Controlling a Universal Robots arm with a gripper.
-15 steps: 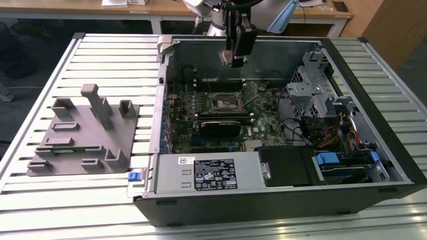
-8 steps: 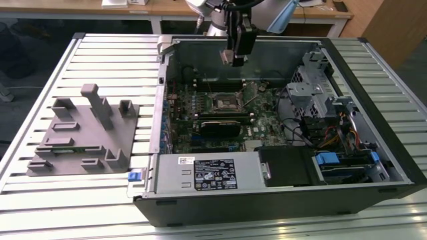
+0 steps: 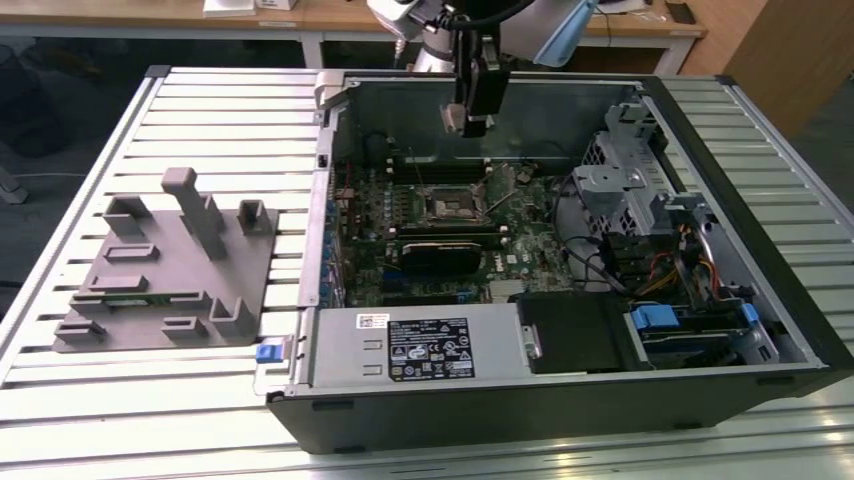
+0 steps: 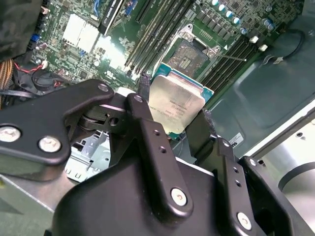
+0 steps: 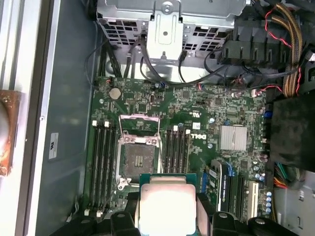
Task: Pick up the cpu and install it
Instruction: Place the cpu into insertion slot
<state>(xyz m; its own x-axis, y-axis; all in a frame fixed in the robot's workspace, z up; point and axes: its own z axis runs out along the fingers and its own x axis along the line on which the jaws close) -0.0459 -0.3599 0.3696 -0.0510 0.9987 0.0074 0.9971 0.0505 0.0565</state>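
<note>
The claw pinches the cpu by two opposite edges, one black finger pressed to each side, with the pale metal top facing the wrist cameras. The chip hangs in the air over the motherboard inside the open computer case, near the socket but clear of it and not touching. The socket is bare, with its metal frame lifted. Rows of dark memory slots run along both sides of the socket. Outside the case, well apart from the socket toward the exterior view's left, a grey moulded fixture rests on the slatted table.
</note>
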